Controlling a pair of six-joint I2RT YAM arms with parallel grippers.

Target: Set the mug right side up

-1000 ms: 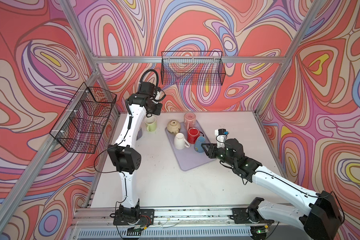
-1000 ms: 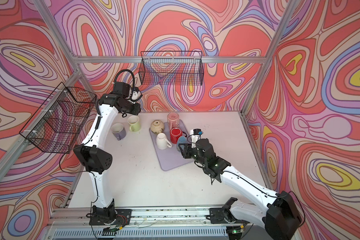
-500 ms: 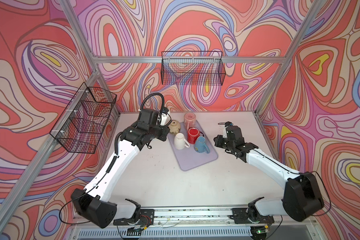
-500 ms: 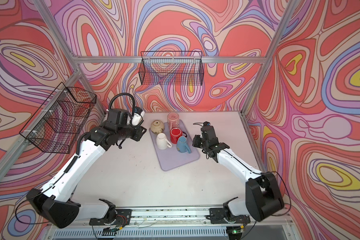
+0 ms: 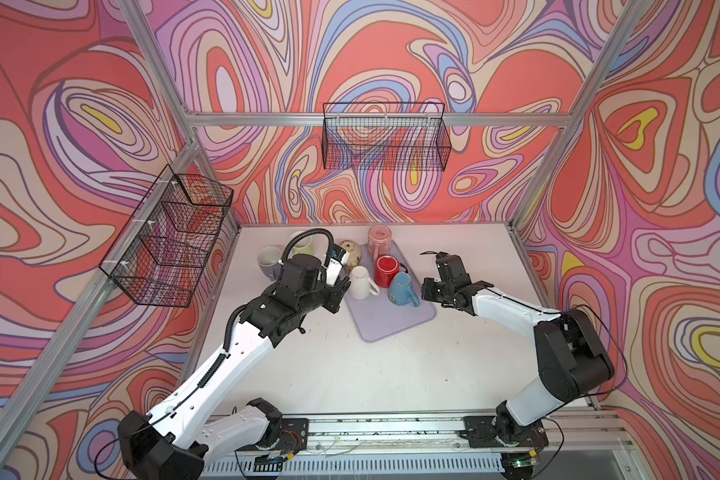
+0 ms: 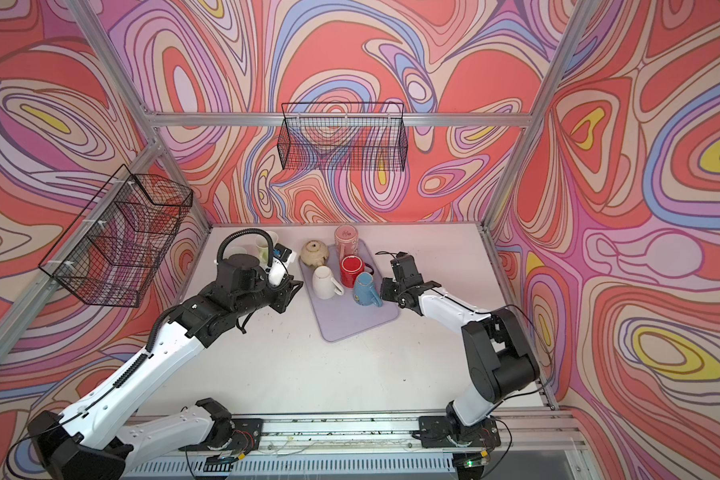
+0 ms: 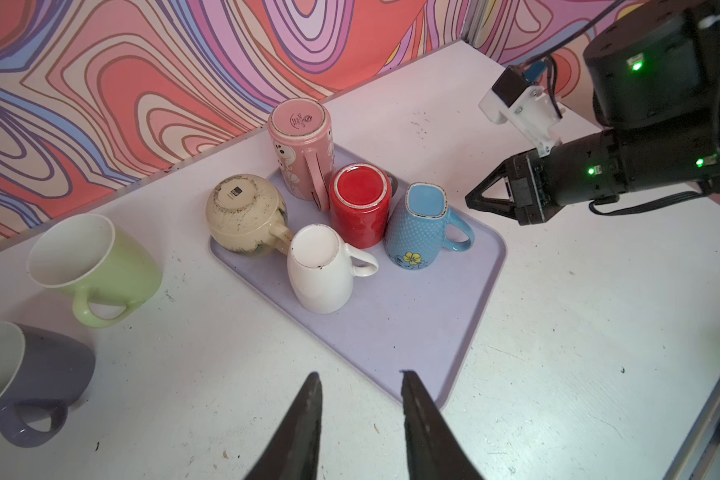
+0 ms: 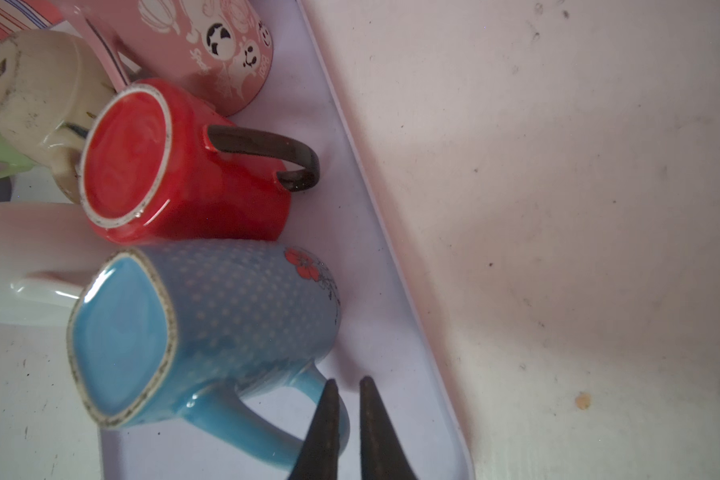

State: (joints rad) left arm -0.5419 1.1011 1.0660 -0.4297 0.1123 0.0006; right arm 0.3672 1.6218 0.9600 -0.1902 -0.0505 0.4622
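R gripper: jaws all but together, nothing btwn them; tips low over the tray, just beside the handle of the blue mug. One finger crosses in front of that handle in R wrist view; touching or not, can't tell.
blue mug: upside down, base up, rim on the tray's right side; dotted skin w/ flower prints near the rim; handle sticks out toward R arm.
red mug: upside down, right against blue mug on its far side; dark handle toward tray's right edge.
white mug: upside down, left of red and blue; handle toward blue mug.
pink mug: tallest, upside down, at tray's far end behind red mug.
beige mug: upside down, at tray's far-left corner beside pink mug; fully on tray or not, can't tell.
tray: lilac, flat, set at an angle on the table; near half bare.
L gripper: jaws partly apart, empty; hovers at tray's left edge, aimed toward white mug.
green mug: upright, on table left of tray, near back wall.
purple mug: upright, just left of green mug.
table: white, scuffed, small dark specks.
baskets: black wire, one on back wall, one on left wall, both above table.
walls: swirl print, red/pink/lilac.
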